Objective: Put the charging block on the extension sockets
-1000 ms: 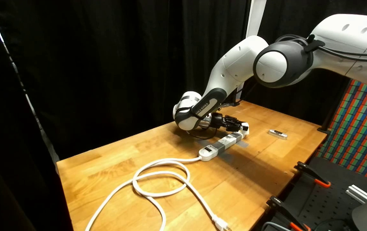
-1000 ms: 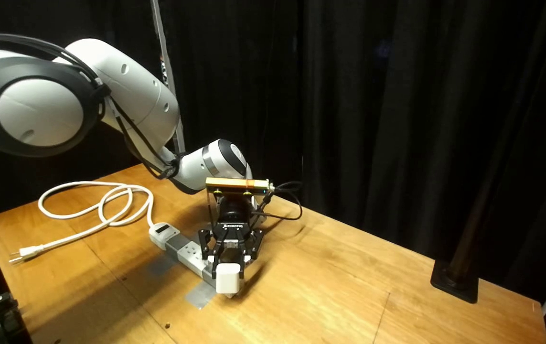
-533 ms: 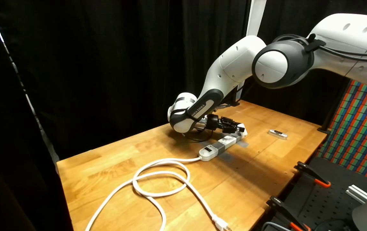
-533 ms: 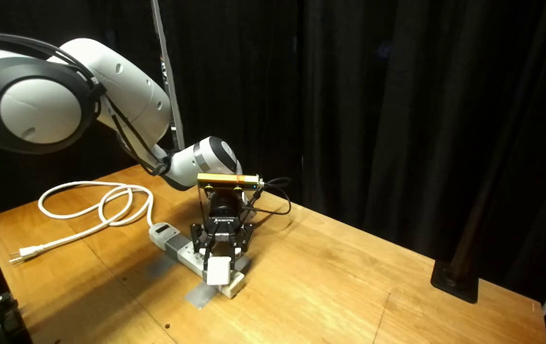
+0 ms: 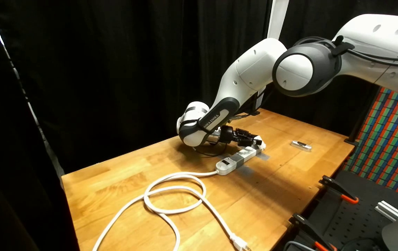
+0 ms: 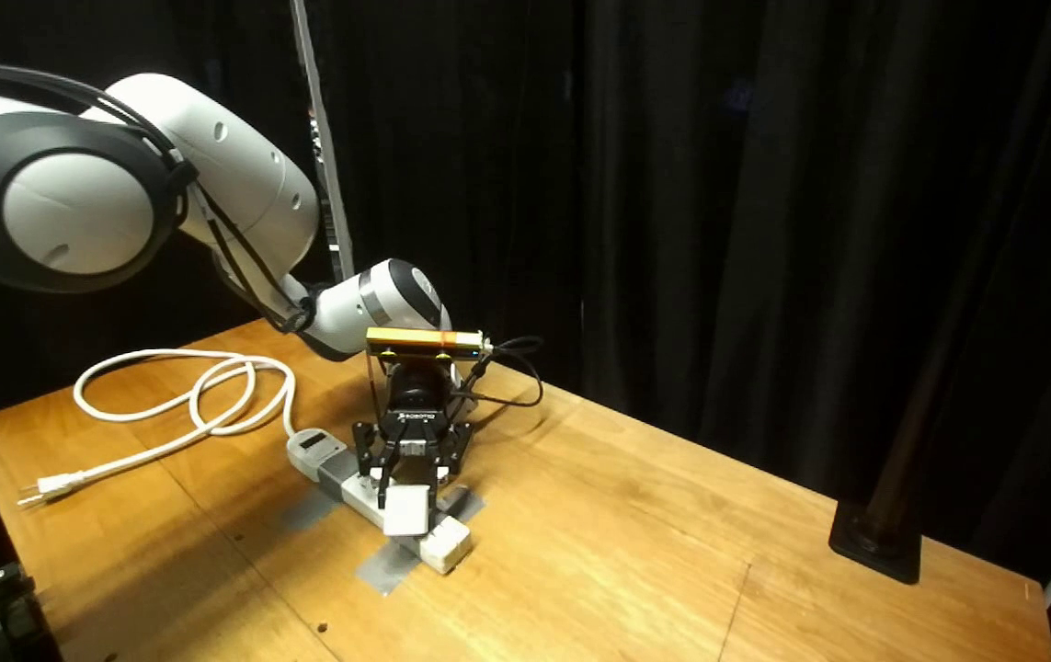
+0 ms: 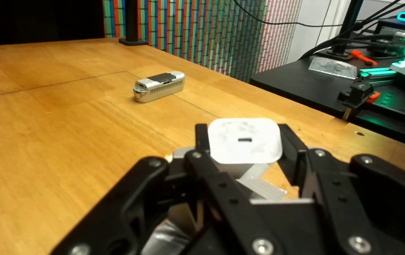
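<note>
My gripper [image 6: 408, 498] is shut on the charging block [image 6: 406, 511], a small white block. In the wrist view the block [image 7: 245, 141] sits between the two black fingertips, its face with a thin dark slot towards the camera. The extension sockets [image 6: 364, 496], a long white bar with grey taped sections, lie on the table under the gripper; the bar [image 5: 227, 166] shows in both exterior views. The block is over the bar near its far white end [image 6: 447, 544]. Whether it touches the bar cannot be told. The sockets beneath the block are hidden.
The white cable [image 5: 176, 211] lies coiled on the wooden table [image 5: 122, 184]. A small silver and dark object [image 7: 159, 86] lies beyond the gripper. Orange-black clamps [image 5: 340, 190] sit at the table edge. A black post base [image 6: 874, 542] stands at a far corner.
My gripper has carried the block back along the bar towards its cable end, from beyond the far end. The bar's white end has come into view, and the block looks slightly tilted.
</note>
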Robot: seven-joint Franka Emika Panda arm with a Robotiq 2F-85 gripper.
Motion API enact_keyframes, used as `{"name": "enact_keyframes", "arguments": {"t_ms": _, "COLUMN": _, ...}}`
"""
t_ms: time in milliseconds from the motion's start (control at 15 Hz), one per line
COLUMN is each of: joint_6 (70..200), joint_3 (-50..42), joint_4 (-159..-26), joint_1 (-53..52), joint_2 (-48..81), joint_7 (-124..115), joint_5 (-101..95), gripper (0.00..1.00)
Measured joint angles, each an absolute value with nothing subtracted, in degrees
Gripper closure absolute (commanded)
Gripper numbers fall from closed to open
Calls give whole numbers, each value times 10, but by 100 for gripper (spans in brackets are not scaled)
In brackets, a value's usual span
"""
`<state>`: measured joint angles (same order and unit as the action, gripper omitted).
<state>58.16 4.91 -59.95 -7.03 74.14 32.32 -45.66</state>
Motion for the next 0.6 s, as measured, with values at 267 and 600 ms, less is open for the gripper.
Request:
{"name": "enact_keyframes", "arguments": {"t_ms": 267, "joint_6": 581, "joint_3": 50, "joint_4": -599, "joint_1": -70, "joint_2": 741, "joint_7": 326, "joint_5": -456, "gripper": 77}}
{"name": "enact_keyframes", "arguments": {"t_ms": 600, "joint_6": 577, "joint_3": 53, "joint_4": -599, "joint_1": -72, "joint_2": 741, "joint_7": 324, "joint_5": -450, "gripper": 77}}
